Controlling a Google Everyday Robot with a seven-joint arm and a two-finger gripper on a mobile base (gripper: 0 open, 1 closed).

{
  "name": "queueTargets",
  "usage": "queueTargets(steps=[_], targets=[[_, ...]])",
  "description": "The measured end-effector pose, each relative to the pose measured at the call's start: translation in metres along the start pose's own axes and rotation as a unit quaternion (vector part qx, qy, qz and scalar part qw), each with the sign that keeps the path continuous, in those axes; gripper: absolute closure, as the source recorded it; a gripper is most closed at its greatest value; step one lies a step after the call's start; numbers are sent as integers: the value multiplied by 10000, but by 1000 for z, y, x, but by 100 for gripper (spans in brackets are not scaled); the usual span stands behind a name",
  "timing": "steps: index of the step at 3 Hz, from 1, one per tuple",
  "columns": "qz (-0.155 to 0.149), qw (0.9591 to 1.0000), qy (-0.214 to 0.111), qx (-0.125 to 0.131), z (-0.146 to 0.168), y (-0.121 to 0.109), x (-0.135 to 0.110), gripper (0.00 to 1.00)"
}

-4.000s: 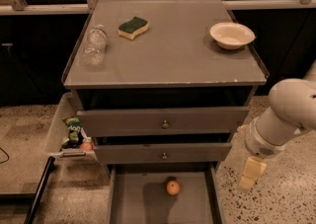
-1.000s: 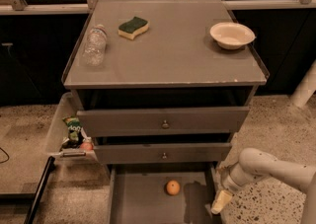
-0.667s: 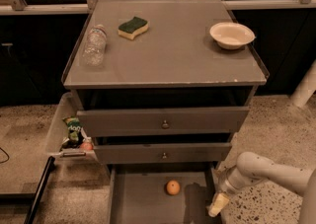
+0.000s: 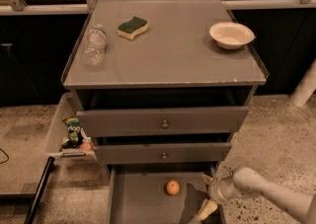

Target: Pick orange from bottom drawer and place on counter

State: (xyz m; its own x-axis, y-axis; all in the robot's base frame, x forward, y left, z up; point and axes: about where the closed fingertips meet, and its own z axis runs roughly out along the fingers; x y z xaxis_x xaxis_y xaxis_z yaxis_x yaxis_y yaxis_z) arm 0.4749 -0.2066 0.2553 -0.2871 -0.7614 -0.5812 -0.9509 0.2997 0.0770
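Below the bench's [image 4: 173,65] front edge, the orange [image 4: 172,187] lies in the bottom drawer [image 4: 138,202]. My claw [image 4: 205,210] hangs near its right, apart; I cannot tell its grip.

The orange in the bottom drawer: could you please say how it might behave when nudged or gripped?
The orange is round and sits on the flat bare floor of the bottom drawer, so a nudge would probably roll it. Its smooth skin may slip if pinched off-centre. The tool is beside it, not touching.
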Motion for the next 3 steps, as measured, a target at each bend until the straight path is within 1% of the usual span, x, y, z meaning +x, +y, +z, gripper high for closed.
queueTargets(steps=[1, 2, 3], targets=[[-262, 9967, -770, 2, 32, -14, 4, 0], [-263, 9967, -771, 2, 32, -14, 4, 0], [-292, 9945, -1007, 12, 62, -21, 1, 0]])
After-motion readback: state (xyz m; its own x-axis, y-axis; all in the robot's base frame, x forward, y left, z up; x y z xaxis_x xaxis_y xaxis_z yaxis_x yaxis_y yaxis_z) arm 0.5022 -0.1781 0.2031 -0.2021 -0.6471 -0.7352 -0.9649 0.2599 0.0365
